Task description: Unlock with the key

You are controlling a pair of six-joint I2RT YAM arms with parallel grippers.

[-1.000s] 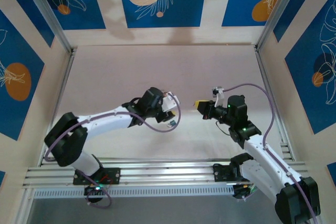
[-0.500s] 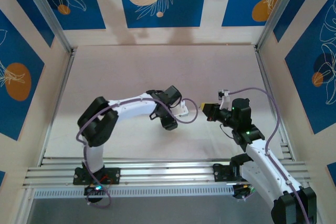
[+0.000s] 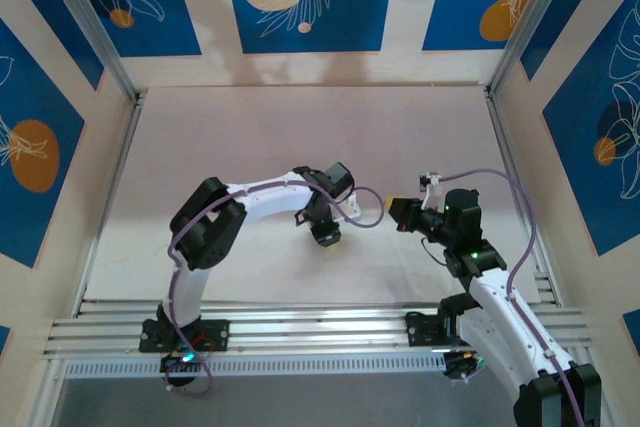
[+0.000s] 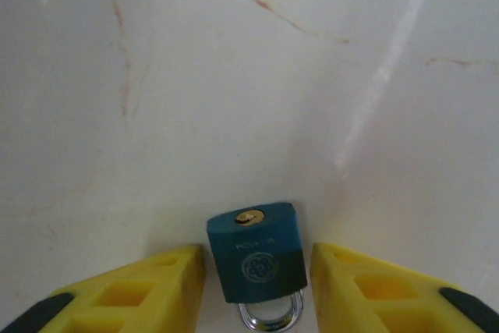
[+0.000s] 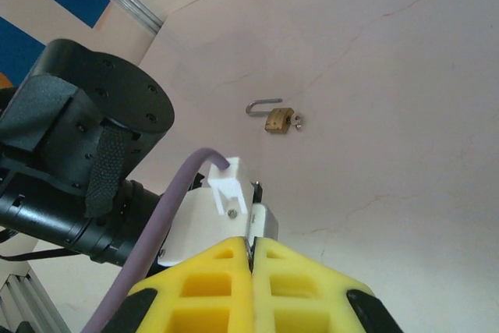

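Brass padlock (image 5: 279,118) beyond left arm (image 5: 86,154)

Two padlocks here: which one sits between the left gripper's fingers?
The teal padlock, flanked by the left gripper's yellow fingers; the brass padlock lies off by itself.

The silver steel shackle (image 4: 269,319) of the teal rectangular padlock (image 4: 256,259) is running off the bottom edge, left wrist view. A tiny item (image 5: 297,121) beside the small brass padlock (image 5: 278,119), right wrist view, is proving too small to identify.
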